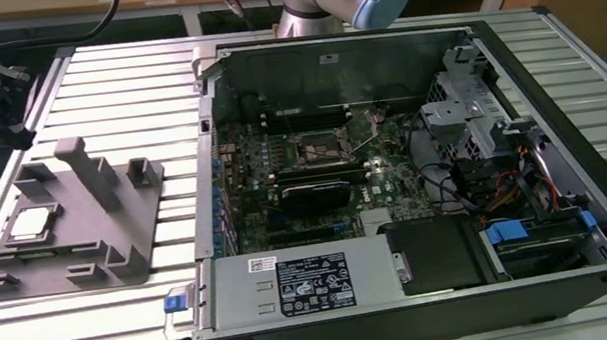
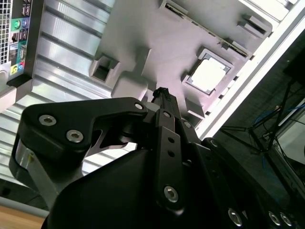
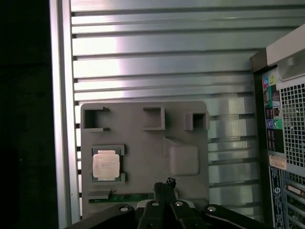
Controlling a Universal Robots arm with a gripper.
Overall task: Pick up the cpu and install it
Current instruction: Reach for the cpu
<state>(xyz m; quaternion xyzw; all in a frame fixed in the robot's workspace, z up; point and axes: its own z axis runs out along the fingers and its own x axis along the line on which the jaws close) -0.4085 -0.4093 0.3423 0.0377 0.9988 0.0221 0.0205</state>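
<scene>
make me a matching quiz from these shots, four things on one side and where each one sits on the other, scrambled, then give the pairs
Things
1. cpu
2. grey holder
3. motherboard socket
4. power supply

Places
A. mid-board inside the open computer case
B. on the slatted table, beside the case on the exterior view's left
C. in a square recess of the holder
D. at the case's end nearest the exterior camera, silver with a black label

Pairs: 1-C, 2-B, 3-A, 4-D
</scene>
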